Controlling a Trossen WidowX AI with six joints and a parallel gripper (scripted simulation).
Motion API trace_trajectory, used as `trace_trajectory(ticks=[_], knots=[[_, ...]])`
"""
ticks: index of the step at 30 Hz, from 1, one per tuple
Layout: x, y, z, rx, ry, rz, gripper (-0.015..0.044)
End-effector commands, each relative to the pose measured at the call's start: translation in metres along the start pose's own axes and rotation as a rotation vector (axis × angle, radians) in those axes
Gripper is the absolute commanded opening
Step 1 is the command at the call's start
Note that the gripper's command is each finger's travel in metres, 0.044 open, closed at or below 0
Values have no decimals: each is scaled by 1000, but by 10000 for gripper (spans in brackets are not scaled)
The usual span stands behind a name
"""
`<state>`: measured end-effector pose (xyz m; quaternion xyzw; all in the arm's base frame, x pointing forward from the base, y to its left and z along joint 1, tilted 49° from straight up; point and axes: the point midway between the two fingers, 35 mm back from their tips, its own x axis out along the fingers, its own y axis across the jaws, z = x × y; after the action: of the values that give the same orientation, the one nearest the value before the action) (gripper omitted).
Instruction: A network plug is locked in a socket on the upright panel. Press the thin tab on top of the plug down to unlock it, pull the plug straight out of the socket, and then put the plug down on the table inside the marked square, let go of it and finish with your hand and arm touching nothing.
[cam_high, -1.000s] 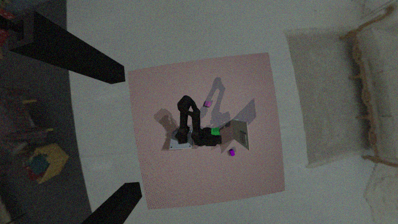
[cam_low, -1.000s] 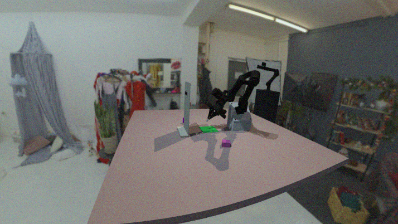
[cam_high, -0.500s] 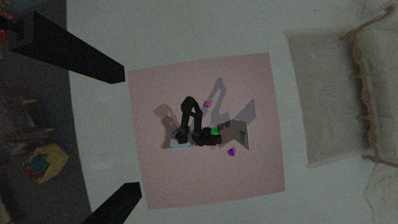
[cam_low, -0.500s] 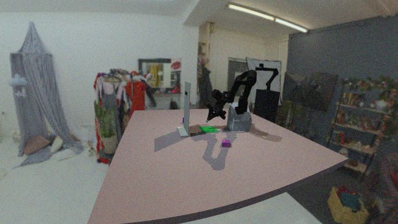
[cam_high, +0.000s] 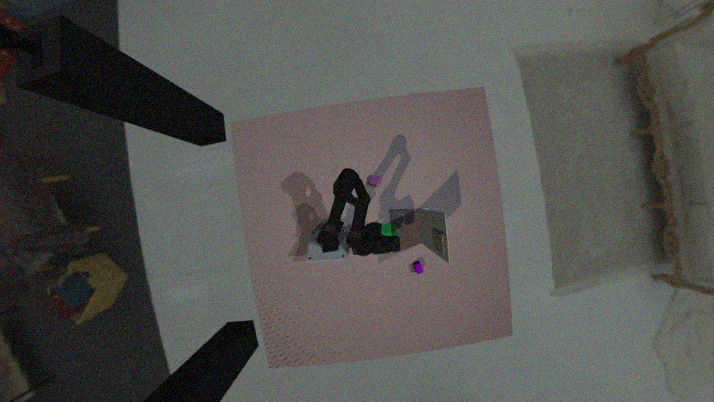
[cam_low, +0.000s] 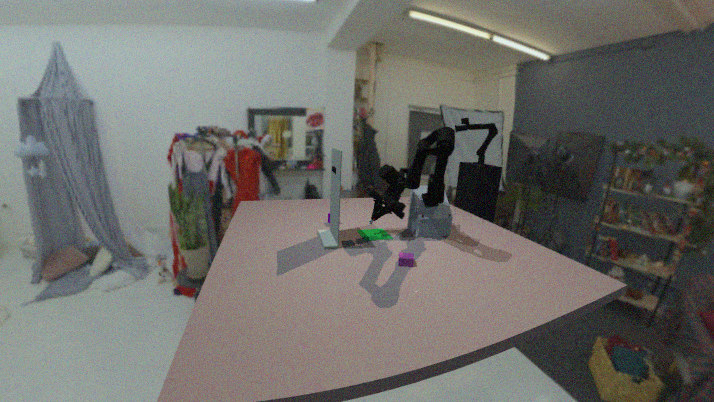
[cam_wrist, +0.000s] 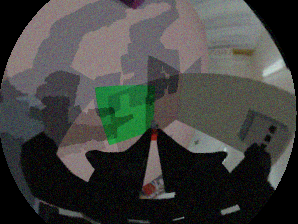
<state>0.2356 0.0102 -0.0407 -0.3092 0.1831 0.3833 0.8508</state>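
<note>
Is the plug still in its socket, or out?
Out: the hand, shut on the plug, hangs over the green square, away from the panel.

Landmark: panel, upright on the table.

- Square: on the table just beside the panel's foot, between panel and arm base.
- Gripper: above the square, off the table, on the panel's socket-face side; jaws closed on the plug, seen in wrist view as a thin piece between the fingers.
- Arm base: beyond the square from the panel, well apart from it.
- One block: on the table, nearer the exterior camera than the square.
- Second block: on the table on the panel's far side from the first.
</note>
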Motion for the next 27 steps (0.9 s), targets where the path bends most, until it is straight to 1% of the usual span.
trace_trajectory(ticks=[1, 27], knots=[[2, 4, -2, 13, 7, 8, 0], [15, 13, -2, 13, 8, 9, 0]])
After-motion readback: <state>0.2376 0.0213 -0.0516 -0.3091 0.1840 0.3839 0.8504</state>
